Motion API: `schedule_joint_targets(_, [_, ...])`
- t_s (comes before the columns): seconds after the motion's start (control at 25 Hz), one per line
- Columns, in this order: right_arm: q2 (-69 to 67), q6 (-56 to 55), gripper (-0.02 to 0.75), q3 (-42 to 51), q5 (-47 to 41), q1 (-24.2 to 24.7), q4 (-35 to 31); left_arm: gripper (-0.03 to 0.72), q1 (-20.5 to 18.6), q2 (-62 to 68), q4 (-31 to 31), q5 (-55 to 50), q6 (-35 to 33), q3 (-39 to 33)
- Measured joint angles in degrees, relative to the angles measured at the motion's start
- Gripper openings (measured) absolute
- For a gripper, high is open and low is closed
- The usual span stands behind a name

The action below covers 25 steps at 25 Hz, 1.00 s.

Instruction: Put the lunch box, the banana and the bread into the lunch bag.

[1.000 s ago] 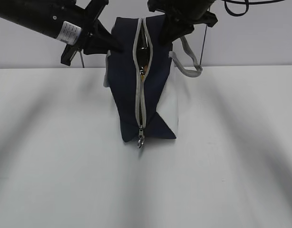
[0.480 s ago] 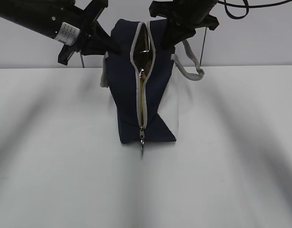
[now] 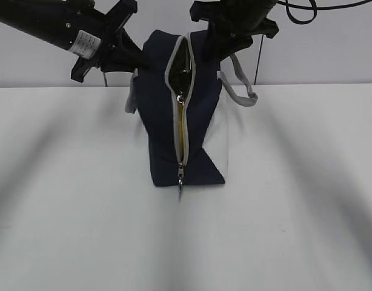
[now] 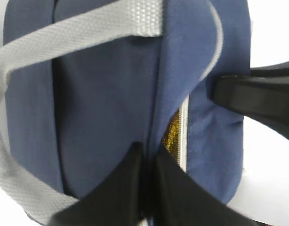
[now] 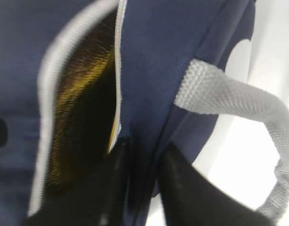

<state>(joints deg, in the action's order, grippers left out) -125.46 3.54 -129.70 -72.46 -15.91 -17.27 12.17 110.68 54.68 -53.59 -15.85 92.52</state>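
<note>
Two tools pinch the lunch bag [image 3: 174, 115] on the counter [image 3: 83, 212]: the left tool [image 4: 145, 162] at ten o'clock, the right tool [image 5: 142, 155] at one o'clock. Each nips a navy fabric fold beside the gaping zipper [image 3: 180, 130].

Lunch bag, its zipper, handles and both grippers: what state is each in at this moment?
lunch bag: upright on the table, mouth gaping at the top.
zipper: open along the upper part, ring pull hanging at the near bottom end.
handles: drooping to the sides.
left gripper: pinching the bag's fabric.
right gripper: straddling a fold of fabric, grip unclear.
</note>
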Motion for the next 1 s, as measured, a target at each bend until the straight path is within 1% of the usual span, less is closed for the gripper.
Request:
schedule_joint_targets(0.04, [0.0,0.0,0.225,0.0,0.1,0.0,0.0,0.084,0.0,-0.1,-0.2,0.2,0.0,0.0])
schedule_joint_targets(0.12, [0.0,0.0,0.377,0.0,0.2,0.0,0.0,0.178,0.0,-0.1,-0.5,0.5,0.0,0.0])
schedule_joint_targets(0.16, [0.0,0.0,0.44,0.0,0.2,0.0,0.0,0.238,0.0,-0.1,-0.6,0.6,0.0,0.0])
schedule_joint_targets(0.24, [0.0,0.0,0.515,0.0,0.3,0.0,0.0,0.347,0.0,-0.1,-1.2,0.6,0.0,0.0])
schedule_joint_targets(0.28, [0.0,0.0,0.535,0.0,0.3,0.0,0.0,0.398,0.0,-0.1,-1.6,0.6,0.0,0.0])
schedule_joint_targets(0.36, [0.1,0.0,0.553,0.0,0.3,0.0,0.1,0.459,0.0,-0.1,-2.6,0.5,0.0,0.0])
schedule_joint_targets(0.48, [1.3,0.1,0.562,0.0,0.4,0.0,0.9,0.486,-0.3,-0.2,-4.1,-1.0,0.0,0.0])
schedule_joint_targets(0.64, [5.2,0.2,0.563,0.1,0.5,0.0,1.9,0.491,-1.6,-2.9,-6.5,-3.3,0.0,0.0])
schedule_joint_targets(0.72, [7.7,0.4,0.563,1.4,0.5,-0.5,3.5,0.491,-2.1,-4.9,-8.6,-4.3,0.0,0.0])
schedule_joint_targets(0.84, [11.8,0.6,0.563,5.2,0.5,-2.7,8.2,0.491,-2.2,-8.4,-13.4,-6.7,0.0,0.0])
schedule_joint_targets(1.0, [18.0,1.5,0.563,12.4,0.5,-5.9,12.7,0.491,-2.2,-12.7,-18.8,-11.1,0.2,0.0])
